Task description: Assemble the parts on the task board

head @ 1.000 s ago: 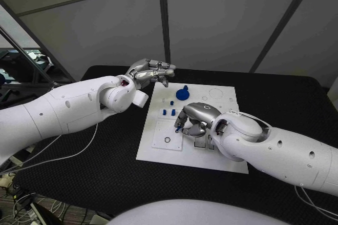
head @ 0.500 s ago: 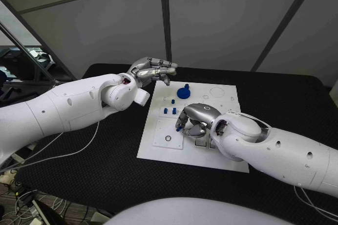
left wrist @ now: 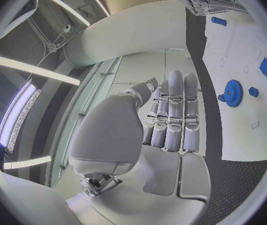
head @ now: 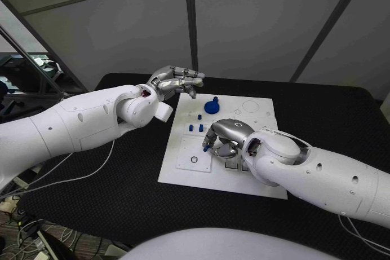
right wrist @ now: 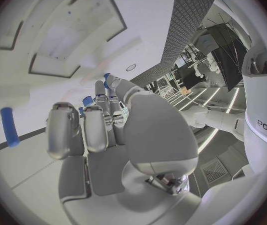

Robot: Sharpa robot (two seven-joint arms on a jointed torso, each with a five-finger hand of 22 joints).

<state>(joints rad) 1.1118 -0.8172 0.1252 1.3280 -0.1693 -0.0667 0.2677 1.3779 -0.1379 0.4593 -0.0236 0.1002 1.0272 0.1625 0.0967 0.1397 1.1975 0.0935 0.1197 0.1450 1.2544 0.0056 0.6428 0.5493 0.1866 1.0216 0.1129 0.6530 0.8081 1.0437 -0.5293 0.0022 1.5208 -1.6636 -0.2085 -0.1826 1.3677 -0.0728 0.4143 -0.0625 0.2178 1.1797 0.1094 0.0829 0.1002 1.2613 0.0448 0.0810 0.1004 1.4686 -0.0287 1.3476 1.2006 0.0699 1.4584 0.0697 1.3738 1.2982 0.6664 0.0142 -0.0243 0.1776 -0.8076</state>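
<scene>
The white task board [head: 183,175] lies in the middle of the black table. My right hand [head: 224,139] hangs low over its centre with fingers curled down. It pinches a small blue part [right wrist: 87,101] between thumb and fingertips, and blue shows at the fingertips [head: 207,149]. Another blue peg [right wrist: 8,126] lies flat on the board beside a recess. My left hand [head: 174,81] is raised off the board's far left corner, its fingers [left wrist: 174,115] curled together around nothing. A blue gear [head: 211,107] stands at the board's far end.
Small blue pegs [head: 195,127] stand between the gear and my right hand. A dark ring [head: 193,160] sits in the raised sub-plate on the board's left side. Round holes [head: 248,108] mark the far right corner. Black table [head: 97,192] surrounds the board.
</scene>
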